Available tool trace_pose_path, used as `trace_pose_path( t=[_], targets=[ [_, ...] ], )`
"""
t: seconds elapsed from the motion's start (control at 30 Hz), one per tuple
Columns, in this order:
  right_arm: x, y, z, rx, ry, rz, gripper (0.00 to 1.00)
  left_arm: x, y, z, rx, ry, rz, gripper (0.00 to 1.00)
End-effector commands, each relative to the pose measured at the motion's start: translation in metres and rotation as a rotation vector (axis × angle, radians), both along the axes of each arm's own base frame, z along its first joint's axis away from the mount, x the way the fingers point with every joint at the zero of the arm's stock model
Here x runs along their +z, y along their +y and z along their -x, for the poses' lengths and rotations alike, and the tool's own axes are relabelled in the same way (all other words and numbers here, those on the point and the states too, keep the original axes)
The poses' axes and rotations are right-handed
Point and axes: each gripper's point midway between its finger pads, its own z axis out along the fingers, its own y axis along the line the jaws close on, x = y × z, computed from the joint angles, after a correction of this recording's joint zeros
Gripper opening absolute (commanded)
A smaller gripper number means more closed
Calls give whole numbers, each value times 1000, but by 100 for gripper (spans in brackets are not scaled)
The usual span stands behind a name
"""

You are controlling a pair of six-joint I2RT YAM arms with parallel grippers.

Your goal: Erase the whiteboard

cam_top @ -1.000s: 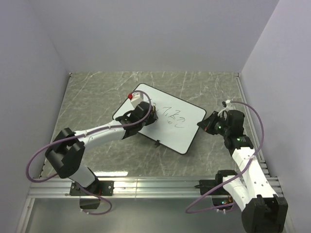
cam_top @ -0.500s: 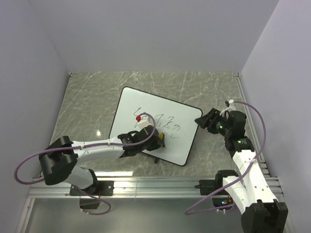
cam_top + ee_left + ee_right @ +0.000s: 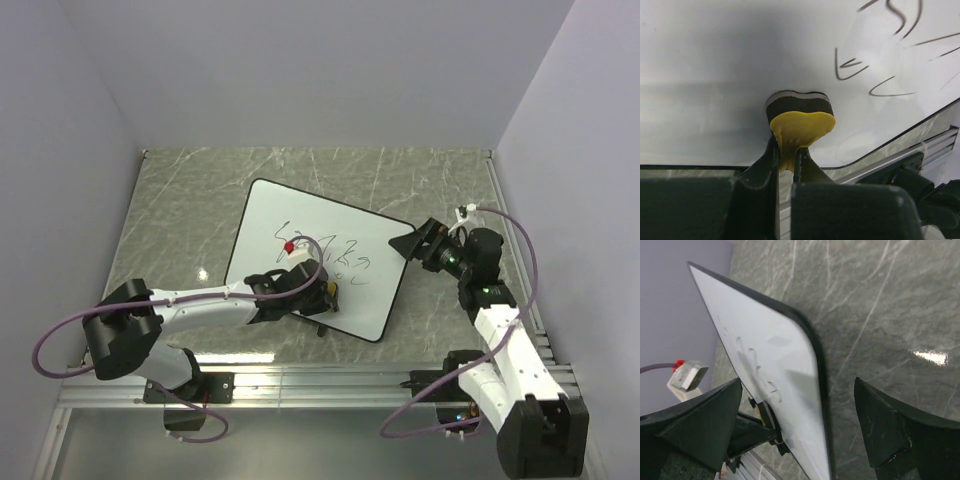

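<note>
The whiteboard (image 3: 290,215) lies flat mid-table, with dark scribbles (image 3: 340,252) across its centre. My left gripper (image 3: 328,296) is shut on a small yellow sponge (image 3: 333,289), whose dark underside presses on the board near its near edge. In the left wrist view the sponge (image 3: 801,125) bulges out of the left gripper (image 3: 786,156), and scribbles (image 3: 875,75) sit to its upper right on the whiteboard (image 3: 720,65). My right gripper (image 3: 413,243) stands open at the board's right corner. In the right wrist view the whiteboard's (image 3: 765,335) black rim runs between the jaws of the right gripper (image 3: 800,425).
The table (image 3: 190,200) is grey marble, with a metal rail (image 3: 320,380) along its near edge. Lilac walls close in the left, back and right. A small black foot (image 3: 321,330) juts from the board's near edge. Purple cables loop from both arms.
The left gripper dragged the sponge from the board's middle toward its near edge, and the board shifted and turned. The right gripper opened wide and edged toward the board's right corner.
</note>
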Motion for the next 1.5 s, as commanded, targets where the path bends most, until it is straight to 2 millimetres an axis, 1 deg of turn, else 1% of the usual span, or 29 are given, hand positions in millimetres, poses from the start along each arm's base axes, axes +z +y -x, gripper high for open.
trace_pose_path(
  t=[0.0, 0.03, 0.07, 0.13, 0.17, 0.2, 0.43, 0.53, 0.57, 0.63, 0.67, 0.7, 0.73, 0.8, 0.83, 0.9, 0.93, 1.0, 1.03, 1.1, 1.13, 1.2, 1.23, 1.27, 1.3, 1.33, 1.37, 1.43, 1.47],
  targets=[
    [1, 8, -10, 44, -68, -62, 99, -81, 86, 40, -16, 192, -405, 0],
    [-2, 9, -11, 44, -72, -65, 99, -81, 87, 40, -14, 196, -407, 0],
    [-8, 3, -13, 26, -62, -79, 98, -80, 86, 40, -18, 196, -406, 0],
    [-5, 5, -18, 42, -101, -101, 93, -79, 84, 41, -22, 198, -400, 0],
    [0, 8, -19, 67, -128, -118, 87, -80, 83, 41, -24, 199, -395, 0],
    [-3, 10, -21, 77, -116, -129, 84, -81, 83, 41, -25, 203, -394, 0],
    [23, 20, -19, 152, -180, -197, 65, -89, 76, 42, -32, 222, -378, 0],
    [29, 24, -15, 194, -196, -199, 53, -90, 72, 42, -30, 221, -369, 0],
    [28, 25, -14, 199, -190, -194, 44, -90, 70, 41, -28, 217, -363, 0],
    [26, 26, -12, 217, -188, -181, 30, -89, 67, 39, -24, 214, -360, 0],
    [23, 26, -10, 221, -180, -178, 18, -87, 63, 37, -24, 203, -354, 0],
    [22, 26, -10, 225, -178, -178, 13, -85, 60, 35, -23, 195, -353, 0],
    [20, 27, -8, 235, -174, -177, 5, -79, 52, 32, -29, 180, -341, 0],
    [18, 28, -5, 245, -170, -173, 0, -76, 47, 29, -28, 165, -348, 0],
    [17, 28, -4, 248, -172, -167, 0, -69, 38, 25, -31, 151, -333, 0],
    [17, 29, -3, 250, -177, -165, 0, -62, 32, 20, -30, 124, -338, 0],
    [18, 31, -1, 262, -183, -164, 0, -48, 18, 15, -36, 91, -310, 0],
    [17, 33, 1, 269, -184, -159, 0, -33, 8, 5, -34, 34, -312, 0],
    [17, 33, 1, 272, -190, -153, 0, -16, -6, -3, -34, 5, -286, 0],
    [16, 34, 3, 275, -186, -148, 0, -1, -17, -13, -37, -41, -284, 0],
    [14, 34, 3, 274, -186, -145, 0, 19, -33, -22, -39, -74, -243, 0],
    [13, 34, 4, 269, -185, -144, 0, 26, -47, -32, -55, -108, -248, 0],
    [12, 34, 4, 269, -183, -143, 0, 41, -59, -39, -53, -131, -226, 0],
    [11, 34, 5, 269, -178, -143, 0, 34, -64, -43, -57, -133, -248, 0],
    [12, 33, 6, 270, -182, -139, 0, 38, -69, -47, -53, -144, -244, 0],
    [12, 33, 7, 269, -177, -138, 0, 47, -79, -53, -50, -166, -215, 0],
    [12, 33, 6, 266, -176, -137, 0, 49, -84, -56, -50, -179, -203, 0],
    [13, 32, 7, 260, -177, -135, 0, 54, -90, -60, -43, -207, -176, 0],
    [13, 32, 7, 259, -176, -134, 0, 68, -99, -64, -37, -247, -112, 0]
  ],
)
